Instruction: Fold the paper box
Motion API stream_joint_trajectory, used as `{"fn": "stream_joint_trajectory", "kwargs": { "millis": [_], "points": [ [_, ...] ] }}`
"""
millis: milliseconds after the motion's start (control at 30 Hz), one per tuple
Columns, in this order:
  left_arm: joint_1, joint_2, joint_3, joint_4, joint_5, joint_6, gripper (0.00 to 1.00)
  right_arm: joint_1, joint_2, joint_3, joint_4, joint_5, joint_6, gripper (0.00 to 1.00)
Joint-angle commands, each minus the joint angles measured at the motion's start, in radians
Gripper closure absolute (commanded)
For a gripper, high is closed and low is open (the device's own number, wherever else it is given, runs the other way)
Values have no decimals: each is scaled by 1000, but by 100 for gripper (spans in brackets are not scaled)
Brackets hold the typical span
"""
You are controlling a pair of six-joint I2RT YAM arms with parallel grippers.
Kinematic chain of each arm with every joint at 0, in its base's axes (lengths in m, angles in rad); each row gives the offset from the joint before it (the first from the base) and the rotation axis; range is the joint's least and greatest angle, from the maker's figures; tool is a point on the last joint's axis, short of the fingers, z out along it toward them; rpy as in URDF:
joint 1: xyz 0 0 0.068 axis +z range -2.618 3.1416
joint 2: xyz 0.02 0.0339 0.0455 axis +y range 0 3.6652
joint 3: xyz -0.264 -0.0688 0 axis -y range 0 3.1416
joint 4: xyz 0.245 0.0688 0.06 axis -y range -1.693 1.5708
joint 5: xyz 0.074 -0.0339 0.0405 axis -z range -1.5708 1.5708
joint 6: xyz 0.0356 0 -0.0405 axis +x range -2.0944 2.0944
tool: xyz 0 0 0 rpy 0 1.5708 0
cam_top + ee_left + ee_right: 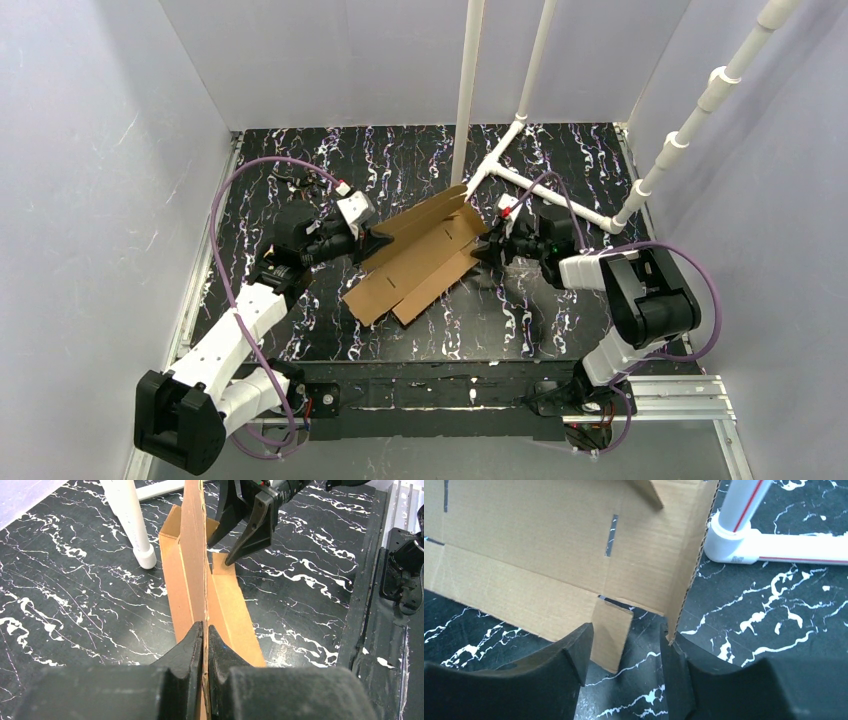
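The paper box [420,255] is a brown cardboard sheet with flaps and slits, partly folded, lying at the middle of the black marbled table. One long panel [195,555] stands upright on edge. My left gripper [205,630] is shut on the near end of that upright panel, at the sheet's left side [375,235]. My right gripper [624,645] is open at the sheet's right end [490,245]. A small flap [611,635] lies between its fingers, and the corner of the end panel [684,575] touches the right fingertip [670,642].
A white pipe frame [530,185] stands on the table just behind the sheet, with an upright post [467,90] and a foot [744,545] near my right gripper. Pale walls close in the table on three sides.
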Motion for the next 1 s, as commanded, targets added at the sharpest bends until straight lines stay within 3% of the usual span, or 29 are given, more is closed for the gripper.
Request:
{"fn": "stream_joint_trajectory", "kwargs": {
  "millis": [0,267,400,500,700,733,800,867,967],
  "points": [
    [-12,-27,-7,-35,39,29,100,-46,-29,14,41,-71,70,37],
    [-13,-26,7,-46,49,35,100,-99,0,127,-162,-133,112,25],
    [-13,-25,14,-51,50,41,100,-124,-4,171,-268,-183,46,20],
    [-13,-25,20,-56,45,46,100,-121,-8,206,-363,-161,-7,22],
    [-12,-19,67,-92,33,71,100,-89,8,251,-496,-178,-81,37],
    [-13,-15,89,-110,31,86,100,-79,18,261,-507,-166,-82,44],
    [-12,-18,106,-122,26,114,100,-73,44,310,-550,-147,-96,76],
    [-12,-6,134,-135,17,147,100,-72,13,313,-515,-127,-116,97],
    [-13,28,180,-140,0,197,100,-71,-48,260,-317,-61,-114,99]
  ]
}}
